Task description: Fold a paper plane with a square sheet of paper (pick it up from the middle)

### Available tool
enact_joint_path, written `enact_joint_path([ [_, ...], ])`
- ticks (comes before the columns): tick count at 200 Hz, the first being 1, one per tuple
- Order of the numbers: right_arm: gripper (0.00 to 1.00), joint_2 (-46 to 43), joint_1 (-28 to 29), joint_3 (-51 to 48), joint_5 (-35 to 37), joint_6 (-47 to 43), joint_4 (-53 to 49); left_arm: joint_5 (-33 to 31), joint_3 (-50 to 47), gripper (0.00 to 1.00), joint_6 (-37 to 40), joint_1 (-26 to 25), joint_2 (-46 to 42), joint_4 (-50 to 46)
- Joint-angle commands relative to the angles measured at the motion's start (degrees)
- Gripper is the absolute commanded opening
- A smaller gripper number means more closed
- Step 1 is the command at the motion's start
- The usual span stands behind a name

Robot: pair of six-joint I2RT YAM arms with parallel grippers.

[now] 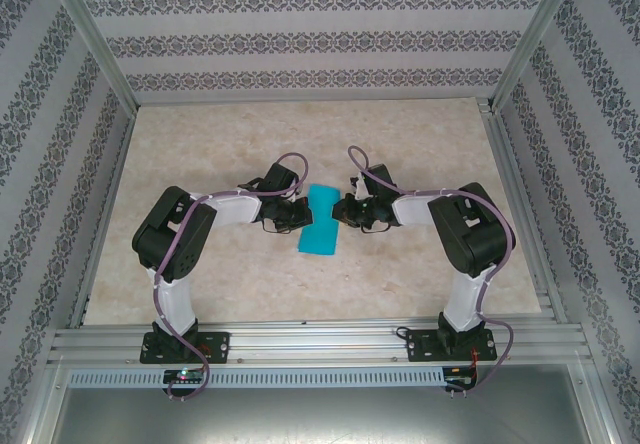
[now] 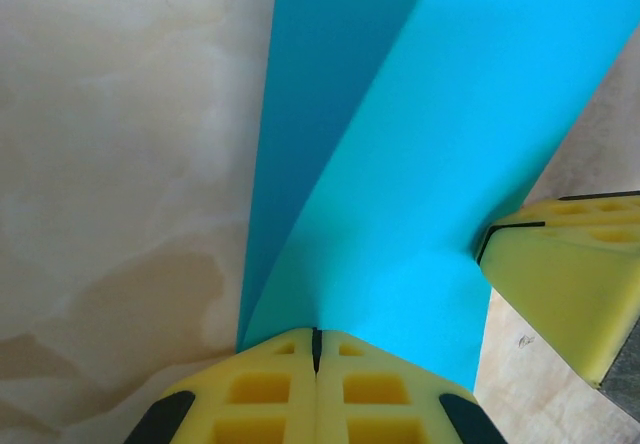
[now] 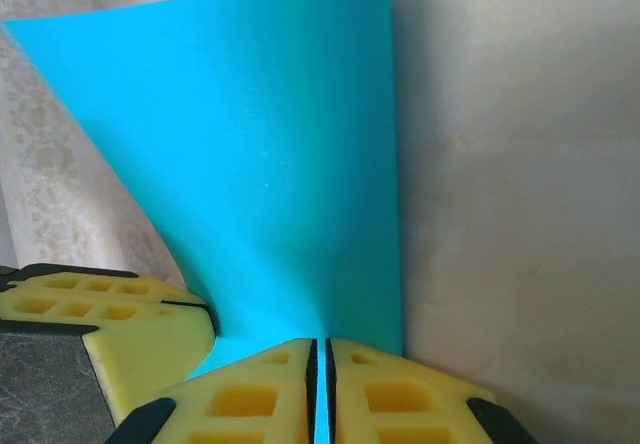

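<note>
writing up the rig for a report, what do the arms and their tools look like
The left arm and right arm have white links, bulky black joint housings and black base plates. A lilac cable loops along each. The left tool and right tool have yellow fingers moulded with square pockets and edged in black.

Inside a robotics lab's test cell: a left arm and a right arm stand bolted to an aluminium rail at the near edge of a marble-patterned table, boxed left, right and far by wallpapered panels on metal posts.
</note>
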Motion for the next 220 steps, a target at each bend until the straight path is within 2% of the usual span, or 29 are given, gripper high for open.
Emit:
enact_joint_path([
  [1,0.13,-3.22,-0.75,1.92,-0.47,-1.07,-3.66,-3.60,-1.30,0.00,1.78,-1.06,3.23,-8.55],
  [29,0.13,-3.67,-1.42,4.87,-0.80,-2.23,-5.28,-3.67,-1.18,0.00,1.74,-1.05,3.31,-8.65],
  [75,0.11,1.64,-1.98,7.43,-1.04,-3.24,-5.35,-3.63,-0.74,0.00,1.76,-1.04,3.31,-8.90],
  [123,0.11,5.95,-1.95,8.22,2.03,-4.17,-8.39,-3.71,-0.90,0.00,1.85,-1.03,3.29,-9.15],
  [179,0.12,0.94,-2.60,12.91,1.84,-5.49,-13.83,-4.24,-1.01,0.00,2.32,-1.02,2.88,-10.02],
  [220,0.11,3.71,-3.62,16.58,-0.01,-5.04,-13.48,-4.15,-1.07,0.00,2.06,-1.00,2.94,-9.87],
])
